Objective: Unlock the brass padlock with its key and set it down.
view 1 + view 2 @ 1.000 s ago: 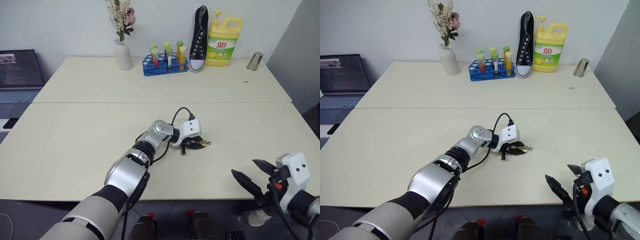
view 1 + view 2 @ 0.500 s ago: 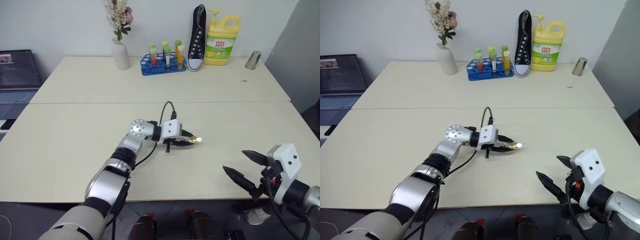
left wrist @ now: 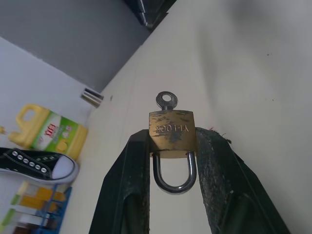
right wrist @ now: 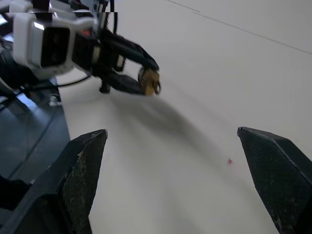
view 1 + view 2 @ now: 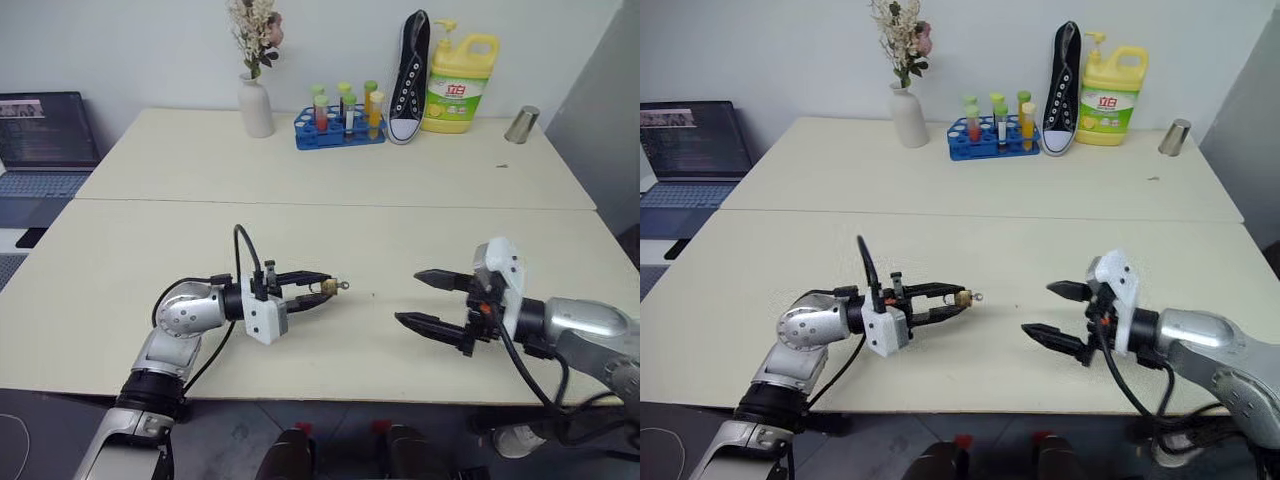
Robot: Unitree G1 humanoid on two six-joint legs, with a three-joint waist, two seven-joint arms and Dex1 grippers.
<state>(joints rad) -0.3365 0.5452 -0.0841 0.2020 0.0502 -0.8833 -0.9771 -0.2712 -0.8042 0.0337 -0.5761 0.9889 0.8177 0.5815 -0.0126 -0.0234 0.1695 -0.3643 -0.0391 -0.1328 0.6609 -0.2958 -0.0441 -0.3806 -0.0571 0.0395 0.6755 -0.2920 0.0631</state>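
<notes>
My left gripper point(image 5: 322, 288) is shut on the brass padlock point(image 5: 328, 288) and holds it above the table, fingers level and aimed toward my right side. In the left wrist view the padlock point(image 3: 171, 129) is pinched by its sides between the black fingers point(image 3: 131, 170), its silver shackle point(image 3: 174, 179) back between them. Its key point(image 3: 166, 101) sticks out of the bottom of the body, away from the gripper. My right gripper point(image 5: 409, 297) is open and empty, facing the padlock from a short gap away. The right wrist view shows the padlock point(image 4: 149, 80) ahead of its spread fingers point(image 4: 85, 161).
Along the far table's back stand a white vase of flowers point(image 5: 256, 105), a blue rack of tubes point(image 5: 340, 128), a black sneaker point(image 5: 410, 80), a yellow detergent bottle point(image 5: 458, 72) and a metal cup point(image 5: 520, 124). A laptop point(image 5: 45, 140) sits far left.
My left gripper lifted the padlock off the table and drew it back and to the left, rolling as it went. The right gripper rose from the table's edge toward the padlock, still open.
</notes>
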